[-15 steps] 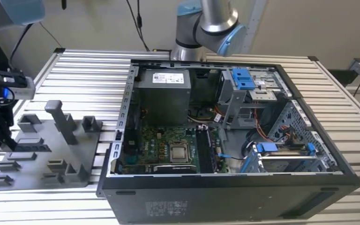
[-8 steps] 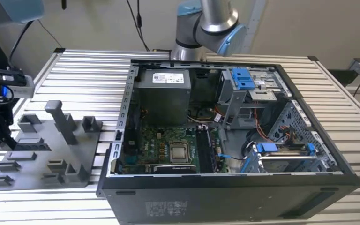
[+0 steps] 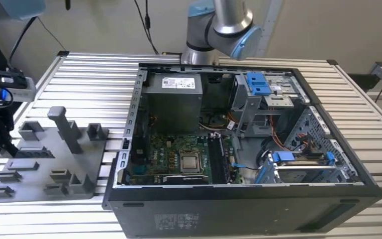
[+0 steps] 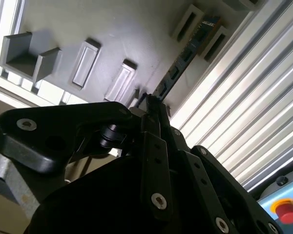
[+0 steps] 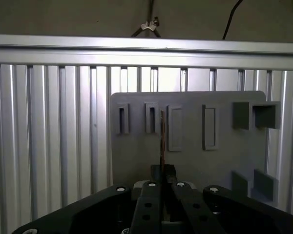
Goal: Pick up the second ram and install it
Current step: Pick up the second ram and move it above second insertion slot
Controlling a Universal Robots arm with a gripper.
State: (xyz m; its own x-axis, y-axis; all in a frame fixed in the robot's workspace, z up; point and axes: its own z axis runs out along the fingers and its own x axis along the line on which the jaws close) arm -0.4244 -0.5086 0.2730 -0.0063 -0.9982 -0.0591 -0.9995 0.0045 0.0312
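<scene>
- The gripper [image 5: 162, 171] clamps the second ram [image 4: 183, 59] by one end; its long axis runs straight out beyond the fingertips.
- Thin, flat dark strip above a matte grey tray [image 5: 136, 146].

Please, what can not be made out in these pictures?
- First wrist view: the second ram, clamped by the gripper, is edge-on; its chips and label are hidden.
- Second wrist view: the gripper's body covers the ram's near end; whether the far end touches the grey tray is unclear.
- Exterior view: the left edge cuts off the gripper; the motherboard slots are too dark to judge.
</scene>
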